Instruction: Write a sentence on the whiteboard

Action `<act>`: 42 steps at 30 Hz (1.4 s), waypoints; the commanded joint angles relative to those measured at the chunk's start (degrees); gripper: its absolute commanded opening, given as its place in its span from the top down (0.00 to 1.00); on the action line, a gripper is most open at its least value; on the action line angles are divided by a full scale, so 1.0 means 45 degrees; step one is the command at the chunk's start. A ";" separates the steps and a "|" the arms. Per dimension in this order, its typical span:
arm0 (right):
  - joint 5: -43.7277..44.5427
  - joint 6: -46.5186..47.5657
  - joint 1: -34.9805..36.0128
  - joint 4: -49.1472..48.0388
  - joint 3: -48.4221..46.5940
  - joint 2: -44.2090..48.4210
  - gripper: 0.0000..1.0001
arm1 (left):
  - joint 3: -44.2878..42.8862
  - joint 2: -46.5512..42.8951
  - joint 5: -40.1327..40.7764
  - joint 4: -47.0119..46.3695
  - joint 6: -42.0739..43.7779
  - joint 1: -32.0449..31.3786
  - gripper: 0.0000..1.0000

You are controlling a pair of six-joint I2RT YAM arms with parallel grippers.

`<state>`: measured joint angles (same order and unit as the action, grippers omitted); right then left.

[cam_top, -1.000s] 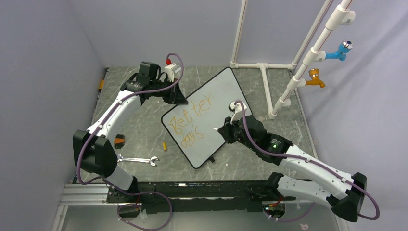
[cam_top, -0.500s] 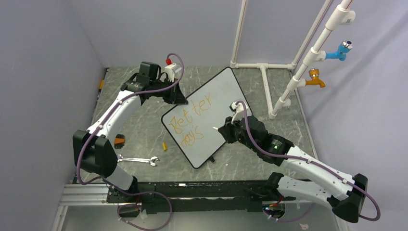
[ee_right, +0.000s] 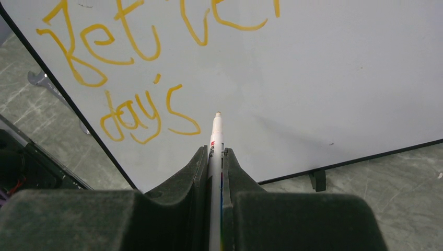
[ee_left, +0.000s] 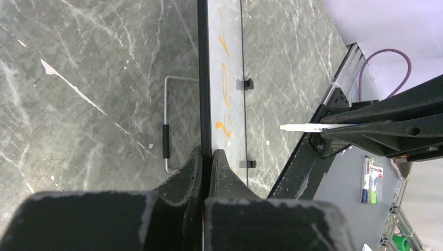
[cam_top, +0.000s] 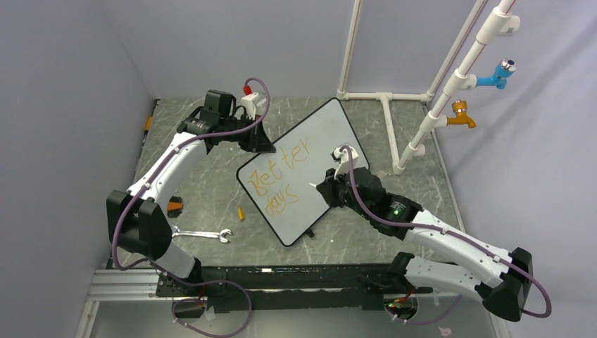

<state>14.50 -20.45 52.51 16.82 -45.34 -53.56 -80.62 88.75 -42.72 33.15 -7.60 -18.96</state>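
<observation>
Whiteboard [cam_top: 325, 137] white, thin black frame; sentence [cam_top: 281, 177] orange; table [cam_top: 204, 176] grey (white marble veining); marker [ee_right: 216, 137] white.

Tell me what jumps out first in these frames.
The whiteboard, mid-table with its edge clamped in the left end effector, carries orange lettering reading "Better days". The right end effector grips a white marker, its tip just off the board, right of "days". At the right, a blue tap and an orange tap stick out from white pipework.
</observation>
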 commanded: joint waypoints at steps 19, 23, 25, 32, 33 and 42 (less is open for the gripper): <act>0.0405 0.0905 -0.0046 -0.2237 -0.0854 -0.2054 1.00 | -0.0083 0.0064 0.0053 0.0162 0.1042 -0.0533 1.00; 0.0718 0.0950 -0.0049 -0.2398 -0.0953 -0.2392 1.00 | -0.0054 0.0024 0.0043 0.0149 0.1040 -0.0532 1.00; 0.0929 0.0979 -0.0049 -0.2483 -0.1004 -0.2482 1.00 | -0.0053 0.0019 0.0023 0.0129 0.1043 -0.0533 1.00; 0.1277 0.1124 -0.0083 -0.2612 -0.1273 -0.2947 1.00 | -0.0073 0.0042 -0.0002 0.0147 0.1038 -0.0533 1.00; 0.1288 0.1126 -0.0101 -0.2642 -0.1257 -0.2993 1.00 | -0.0083 0.0029 0.0001 0.0141 0.1033 -0.0533 1.00; 0.1107 0.1005 -0.0162 -0.2812 -0.0874 -0.3331 1.00 | -0.0070 0.0024 -0.0001 0.0133 0.1040 -0.0523 1.00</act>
<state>19.07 -16.01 52.14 7.16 -48.53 -67.83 -80.66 88.75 -42.09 33.08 -7.57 -19.07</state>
